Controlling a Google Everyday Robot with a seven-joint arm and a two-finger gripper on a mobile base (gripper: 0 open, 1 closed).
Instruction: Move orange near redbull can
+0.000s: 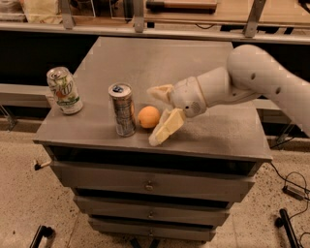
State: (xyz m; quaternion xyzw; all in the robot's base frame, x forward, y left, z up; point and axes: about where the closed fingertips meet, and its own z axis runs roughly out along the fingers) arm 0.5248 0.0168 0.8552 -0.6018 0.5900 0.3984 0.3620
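The orange (148, 116) rests on the grey cabinet top (160, 68) just right of the redbull can (122, 109), a tall slim silver can with a blue tab, standing upright near the front edge. A small gap shows between them. My gripper (158, 114) is open just right of the orange. One cream finger (166, 127) reaches down to the front and the other (160, 91) sits behind. Neither finger holds the orange. The white arm (252, 80) comes in from the right.
A shorter white-and-green soda can (64, 90) stands at the left edge of the cabinet top. The cabinet has drawers (150, 184) below. A shelf with railing posts (135, 14) runs behind. Cables (290, 189) lie on the floor at right.
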